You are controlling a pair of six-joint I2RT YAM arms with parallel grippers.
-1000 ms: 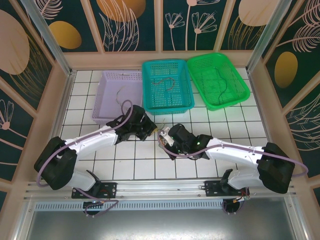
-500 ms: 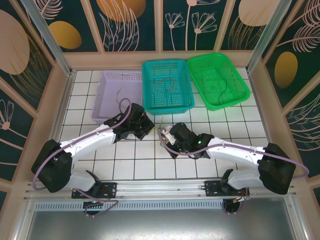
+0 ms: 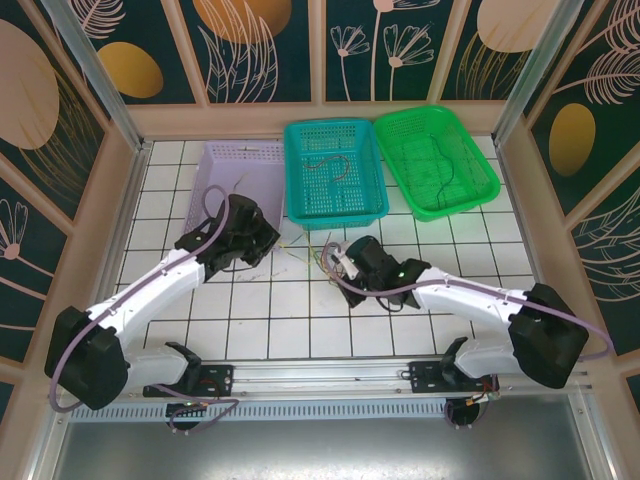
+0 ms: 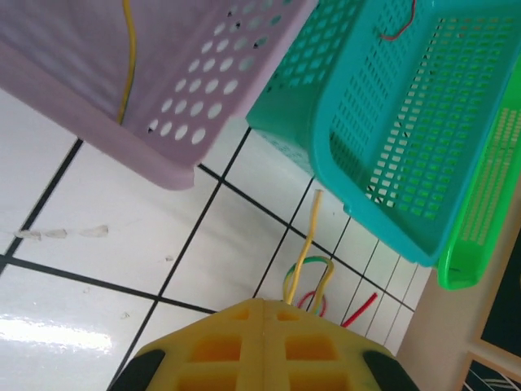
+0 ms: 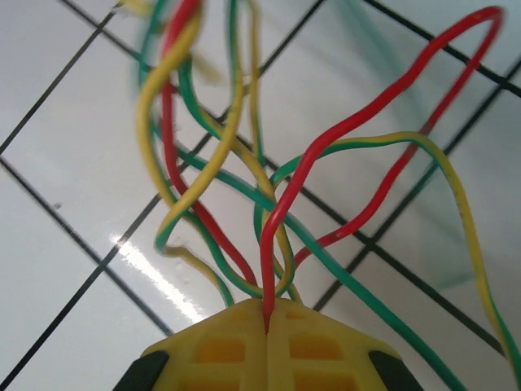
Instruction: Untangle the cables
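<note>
Where tiles lie between the arms, cables, red, yellow, green, one looped tangle, right gripper pinching a red strand, left gripper closed tight, yellow strand at its tip, hold unclear.

Overhead overview; low wrist close-ups on cables

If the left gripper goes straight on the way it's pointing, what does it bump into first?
The left gripper would probably meet the white tiled table top first, though depth is unclear.
</note>
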